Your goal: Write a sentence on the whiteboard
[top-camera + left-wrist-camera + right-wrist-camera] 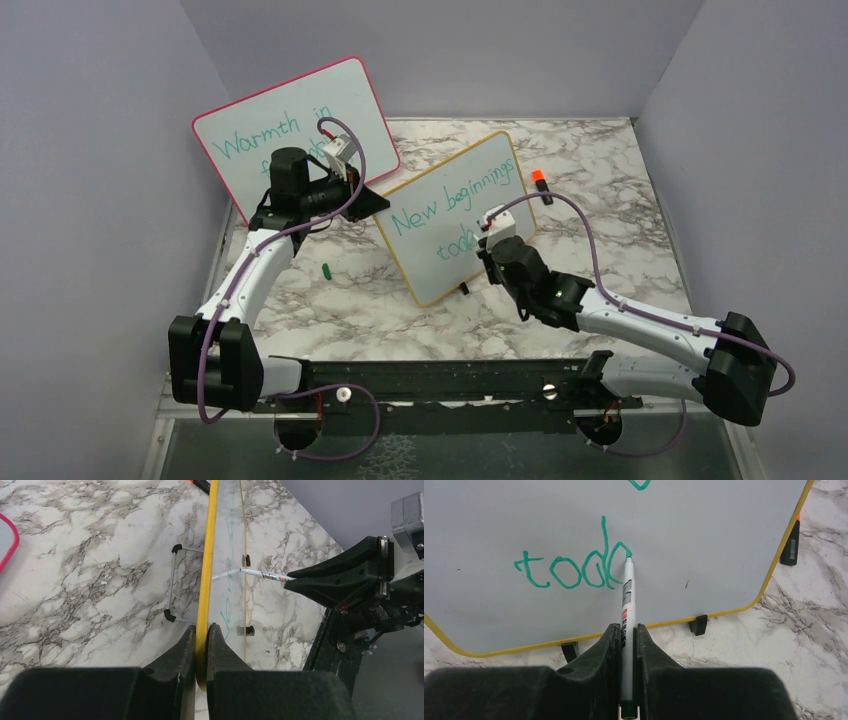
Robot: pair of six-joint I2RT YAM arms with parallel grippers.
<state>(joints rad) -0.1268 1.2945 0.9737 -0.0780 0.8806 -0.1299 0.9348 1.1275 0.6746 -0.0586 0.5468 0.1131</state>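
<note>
The yellow-framed whiteboard [428,272] stands tilted on small black feet mid-table. Its teal sentence [455,205] reads "New beginnings" with "toda" below it. My left gripper [368,198] is shut on the board's left yellow edge [207,555], one finger on each face [201,630]. My right gripper [626,630] is shut on a white marker [627,595]. The marker's teal tip touches the board [704,540] at the top of the last letter of "toda" [569,572]. The left wrist view shows the marker [262,574] meeting the board from the right.
A larger pink-framed whiteboard [290,125] with teal writing stands behind my left arm. A red-capped marker [540,182] lies behind the yellow board's right end. A small green cap [326,269] lies on the marble table left of the board. Grey walls close in three sides.
</note>
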